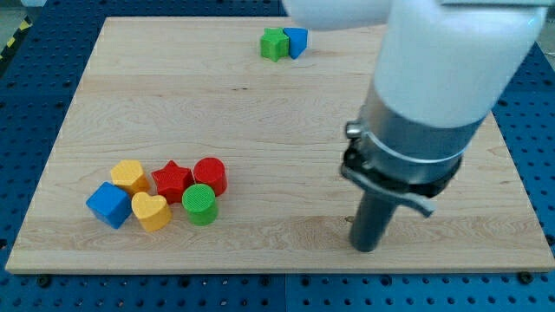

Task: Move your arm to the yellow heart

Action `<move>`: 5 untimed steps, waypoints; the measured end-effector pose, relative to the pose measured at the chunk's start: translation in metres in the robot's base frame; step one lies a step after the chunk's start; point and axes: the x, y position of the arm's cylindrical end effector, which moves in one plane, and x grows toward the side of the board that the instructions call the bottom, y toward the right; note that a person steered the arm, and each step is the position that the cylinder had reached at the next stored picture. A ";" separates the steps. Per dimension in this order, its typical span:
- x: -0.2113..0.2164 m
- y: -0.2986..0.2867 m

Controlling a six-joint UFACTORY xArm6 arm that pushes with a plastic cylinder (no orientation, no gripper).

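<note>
The yellow heart lies near the board's bottom left, in a tight cluster of blocks. It touches the blue cube on its left and the green cylinder on its right. My tip rests on the board near the bottom edge, far to the right of the yellow heart, with nothing touching it.
In the cluster are also a yellow hexagon-like block, a red star and a red cylinder. A green block and a blue block sit together at the view's top. The wooden board lies on a blue perforated table.
</note>
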 end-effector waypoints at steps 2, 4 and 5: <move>0.004 -0.124; 0.004 -0.278; 0.002 -0.336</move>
